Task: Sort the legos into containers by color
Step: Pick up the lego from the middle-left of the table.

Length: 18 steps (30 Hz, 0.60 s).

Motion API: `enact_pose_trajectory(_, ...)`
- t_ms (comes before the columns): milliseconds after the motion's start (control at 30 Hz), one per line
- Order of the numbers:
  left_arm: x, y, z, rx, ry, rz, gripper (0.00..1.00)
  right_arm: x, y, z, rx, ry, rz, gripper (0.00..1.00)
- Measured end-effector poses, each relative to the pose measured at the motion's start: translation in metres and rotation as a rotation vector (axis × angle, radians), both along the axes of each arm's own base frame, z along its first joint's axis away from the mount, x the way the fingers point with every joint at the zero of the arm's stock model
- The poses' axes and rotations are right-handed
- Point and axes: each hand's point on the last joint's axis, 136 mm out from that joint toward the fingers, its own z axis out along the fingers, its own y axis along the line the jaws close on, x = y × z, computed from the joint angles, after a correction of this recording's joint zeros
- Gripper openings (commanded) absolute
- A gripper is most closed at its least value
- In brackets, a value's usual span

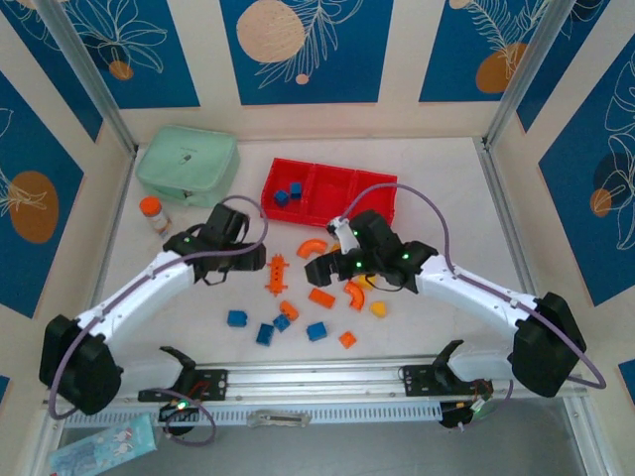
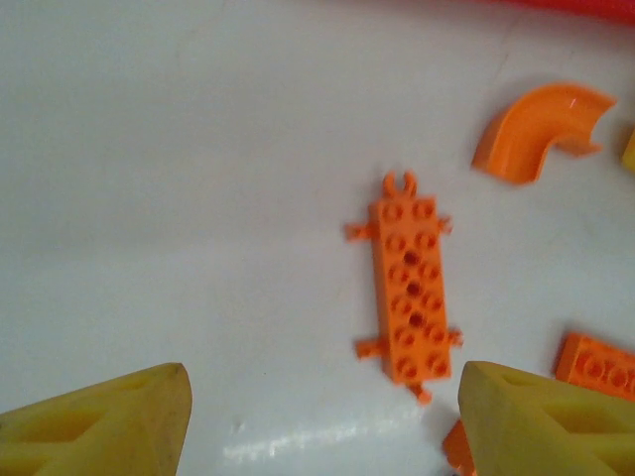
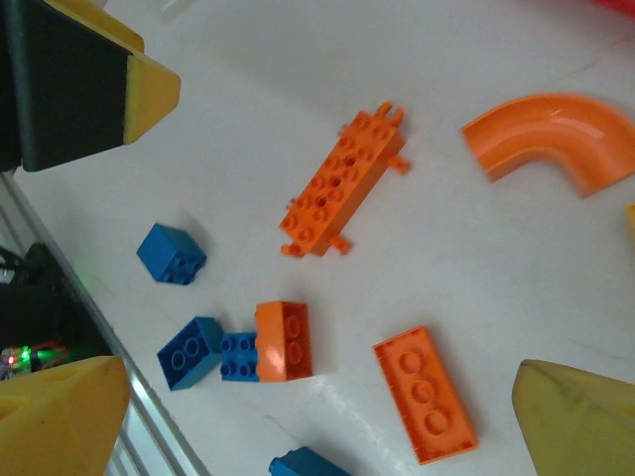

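White tabletop (image 1: pixel 446 198), blue floral wall panels (image 1: pixel 298 40) behind, legos (image 1: pixel 320 297) scattered by my arms, left gripper (image 2: pixel 322 397) parted, empty, right gripper (image 3: pixel 313 397) gaping wide.

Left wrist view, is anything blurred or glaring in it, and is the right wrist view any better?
Left wrist view: the long orange plate is sharp, its own jaws at the bottom corners soft, a pale glare streak on the table. Right wrist view: flat orange brick crisp, jaws blurred likewise.

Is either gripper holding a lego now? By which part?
Nothing held. Left gripper open near the long orange lego; right gripper open, empty.
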Motion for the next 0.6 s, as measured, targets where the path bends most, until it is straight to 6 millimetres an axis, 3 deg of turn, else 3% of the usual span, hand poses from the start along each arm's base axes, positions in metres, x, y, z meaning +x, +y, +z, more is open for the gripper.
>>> enact_pose_trajectory(167,-0.036,0.012,-0.023,-0.008,0.07,0.029,0.75,-0.021,0.017,-0.022,-0.021,0.021,0.074,0.99)
enact_pose_trajectory(300,-0.057,0.023,-0.042,0.015,0.143,0.061,0.75,-0.038,0.031,-0.028,-0.011,0.01,0.135,0.99)
enact_pose_trajectory(600,-0.086,0.026,-0.068,0.013,0.255,0.083,0.76,-0.044,0.046,-0.034,-0.007,-0.018,0.167,0.99)
